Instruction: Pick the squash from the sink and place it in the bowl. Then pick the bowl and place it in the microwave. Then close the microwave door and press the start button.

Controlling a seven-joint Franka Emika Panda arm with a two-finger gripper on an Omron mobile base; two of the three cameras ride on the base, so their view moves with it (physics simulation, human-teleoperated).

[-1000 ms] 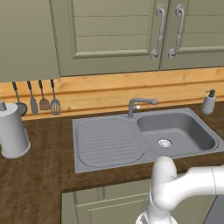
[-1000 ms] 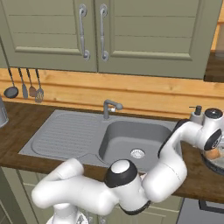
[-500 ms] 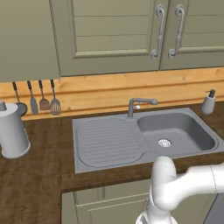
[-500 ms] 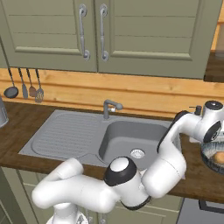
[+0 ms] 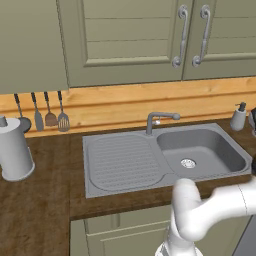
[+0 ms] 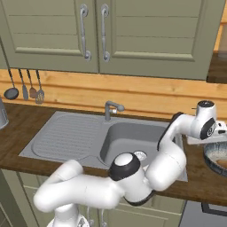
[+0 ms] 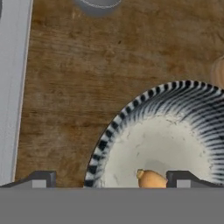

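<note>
Tan-orange and small, the narrow-necked squash (image 7: 152, 179) lies inside the round pale bowl with dark line pattern (image 7: 131, 114), at the lower middle of my hand view, just beside my right fingertip (image 7: 183, 178). My gripper (image 7: 111, 179) stands spread wide and holds nothing. The bowl rests on the brown wooden counter (image 7: 83, 78). In the right base view its rim (image 6: 217, 156) shows at the right edge, beyond the grey matte sink (image 6: 128, 142).
</note>
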